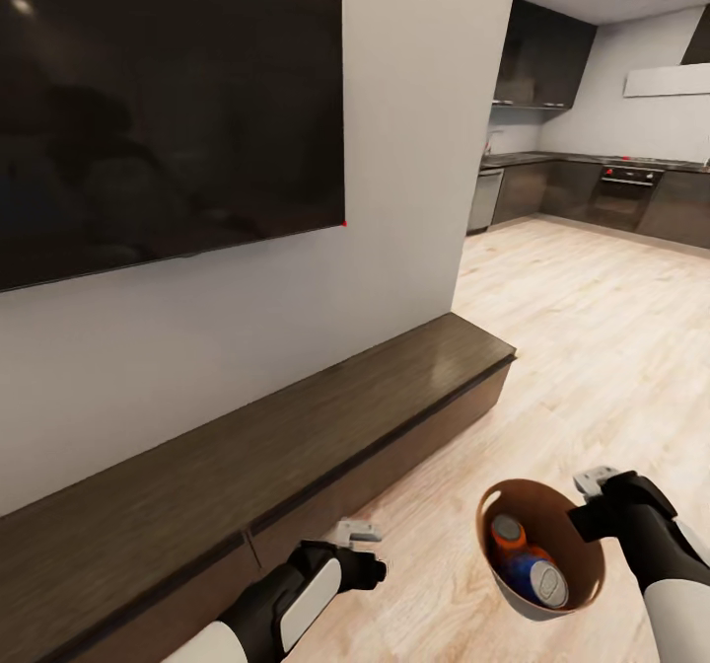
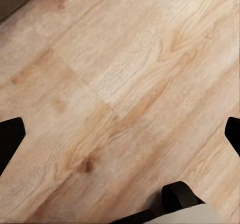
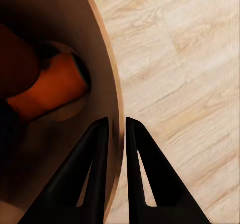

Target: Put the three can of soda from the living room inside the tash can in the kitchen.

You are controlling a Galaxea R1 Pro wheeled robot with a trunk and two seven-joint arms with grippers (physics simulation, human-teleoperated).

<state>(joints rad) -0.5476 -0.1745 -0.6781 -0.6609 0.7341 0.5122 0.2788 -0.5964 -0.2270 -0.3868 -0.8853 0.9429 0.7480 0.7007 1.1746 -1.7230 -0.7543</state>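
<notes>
1. The step in hand looks like carrying: the right gripper has its jaws pinching the rim of the bin, one finger inside the wall and one outside, so the bin hangs low at the robot's right, just above the wood floor.
2. To do it well, the robot should keep that pinch firm and the bin's mouth turned upward while the base rolls, since a thin rim held at one spot can swing or slip.
3. The way forward probably runs past the end of the long dark cabinet, under the wall-mounted TV, toward the kitchen at the far right; a gentle turn would spare the load.
4. The left gripper hovers over bare floor with its jaws spread and nothing between them; it is best kept clear of the cabinet front.
5. The bin is round and tapered, pale outside and tan-brown inside.
6. In it lie soda cans: an orange can and a blue can with a grey top show plainly; whether a third lies beneath them cannot be told.
</notes>
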